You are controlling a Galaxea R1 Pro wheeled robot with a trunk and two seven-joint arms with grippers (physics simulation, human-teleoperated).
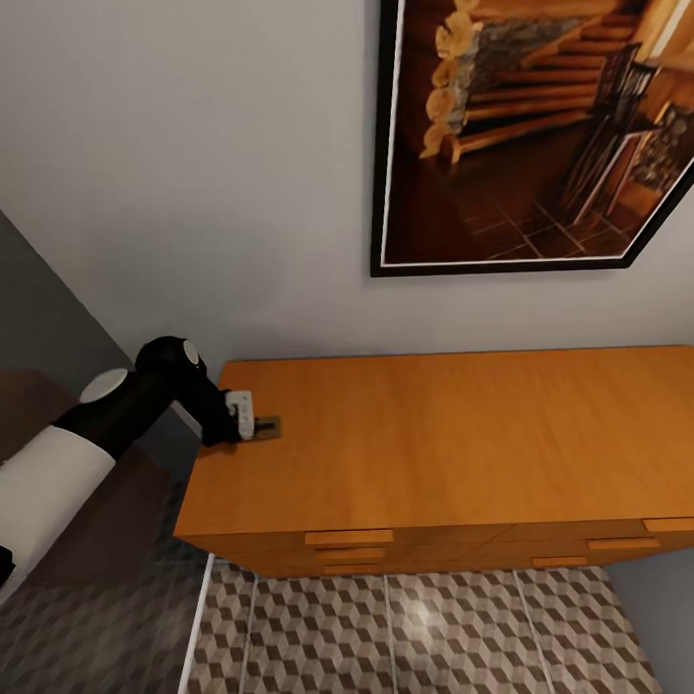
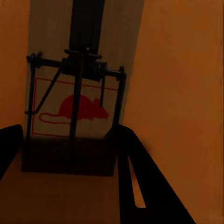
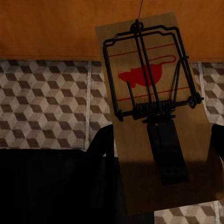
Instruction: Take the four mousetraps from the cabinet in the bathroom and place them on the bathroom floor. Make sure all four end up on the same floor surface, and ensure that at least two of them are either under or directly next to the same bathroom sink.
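Observation:
One mousetrap [image 2: 72, 109], a tan board with dark wire and a red mouse print, lies on the orange-brown cabinet [image 1: 440, 444] top near its left end. My left gripper [image 2: 70, 144] is shut on the trap's near end, a dark finger against each side edge. From the head view, the left gripper [image 1: 241, 416] sits at that mousetrap [image 1: 267, 427]. A second mousetrap [image 3: 149, 107] hangs in my right gripper [image 3: 161, 140], which is shut on it, above the cube-patterned bathroom floor [image 3: 46, 102] in front of the cabinet [image 3: 46, 28]. The sink is out of view.
A large framed picture [image 1: 539, 120] hangs on the white wall above the cabinet. Drawer handles [image 1: 349, 537] line the cabinet front, with patterned floor [image 1: 417, 635] below. A dark doorway and darker floor [image 1: 84, 556] lie at the left, beyond a white threshold strip.

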